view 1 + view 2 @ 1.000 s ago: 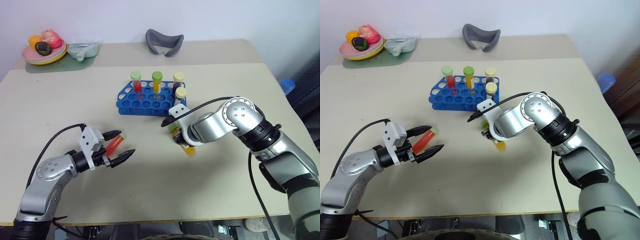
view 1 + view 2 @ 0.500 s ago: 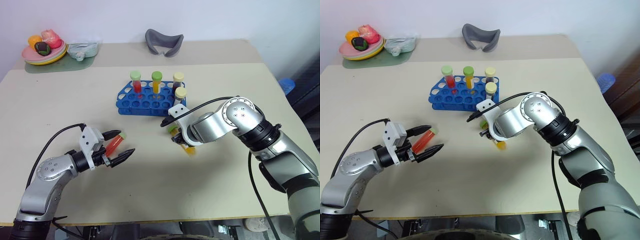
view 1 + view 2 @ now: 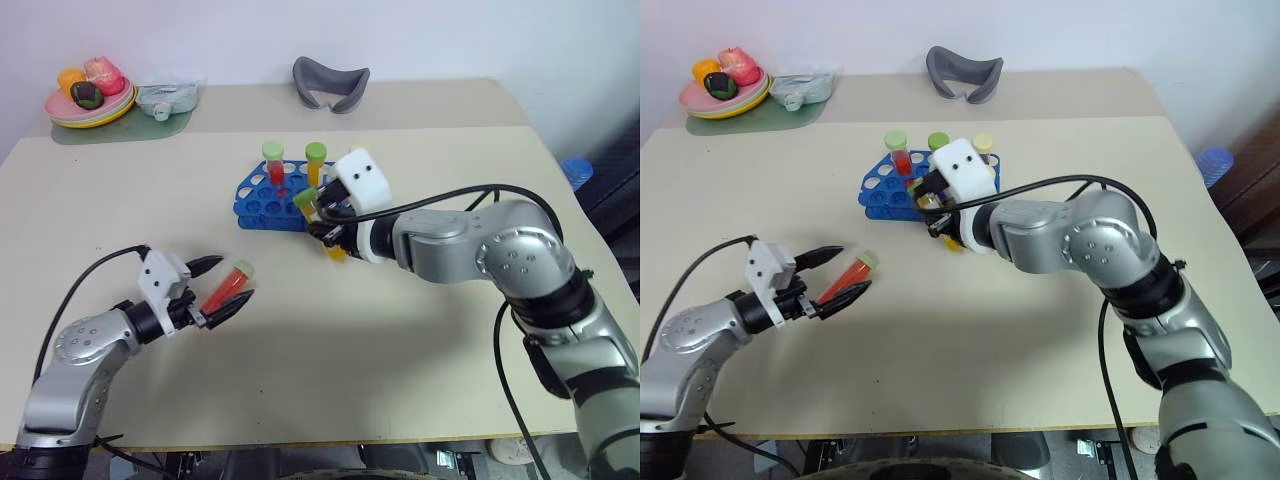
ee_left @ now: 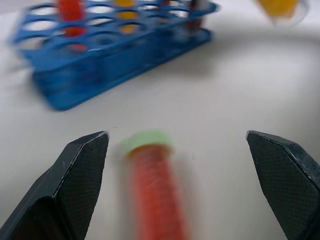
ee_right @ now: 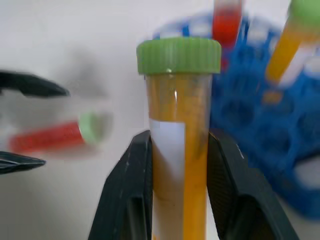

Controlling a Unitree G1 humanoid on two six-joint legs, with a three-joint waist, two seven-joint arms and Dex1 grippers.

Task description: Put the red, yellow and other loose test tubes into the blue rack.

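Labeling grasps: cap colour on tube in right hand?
Green cap on the yellow tube; right wrist view.

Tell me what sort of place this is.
Probably a lab-style practice bench rather than a real lab: a blue rack of capped tubes on a plain table, yet a plate of toy-like fruit sits at the far corner.

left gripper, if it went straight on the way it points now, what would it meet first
Most likely the red-liquid clear plastic tube with the pale green cap, lying on the table between the left gripper's open jaws. Beyond it stands the bright blue plastic rack, though depth is hard to judge.
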